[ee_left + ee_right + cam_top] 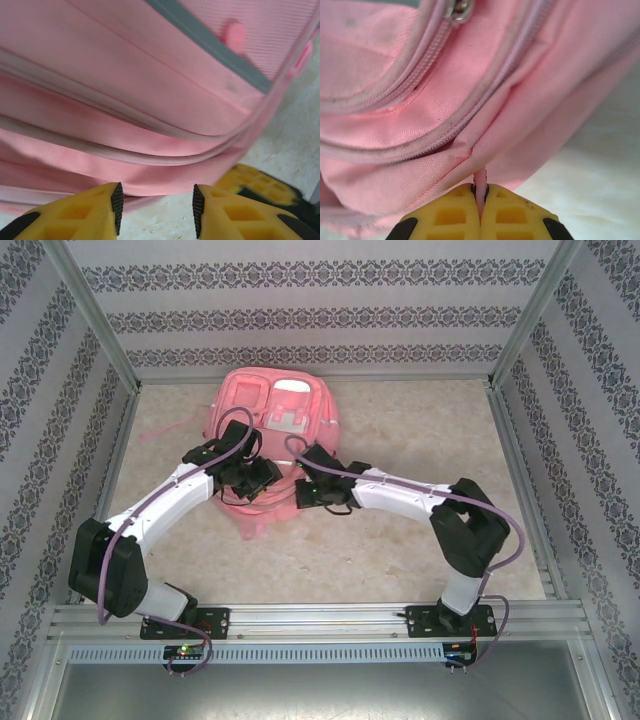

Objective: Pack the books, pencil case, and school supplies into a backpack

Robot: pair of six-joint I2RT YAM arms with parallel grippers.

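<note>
Backpack (pixel 285 410) lies flat on desk (pixel 420 550), centre, toward the far side. Right fingers (pixel 455 215) pressed together, pinching a thin pink strip (pixel 480 179) at its near edge, below a zipper seam. Left fingers (pixel 85 212) spread, nothing between them, just off the woven pink fabric. Both arms elbow-bent, converging on the bag's near end.

The backpack (pixel 272 445) is pink all over, with white patches on its far front and a grey band across one panel. My left fingers (pixel 92 216) and right fingers (pixel 452 217) are yellow with black pads. The tabletop (pixel 400 560) is mottled beige. The walls (pixel 320 320) are white with bands of dark floral pattern. My arms (pixel 170 505) are white and black, their cables (pixel 108 560) purple.
</note>
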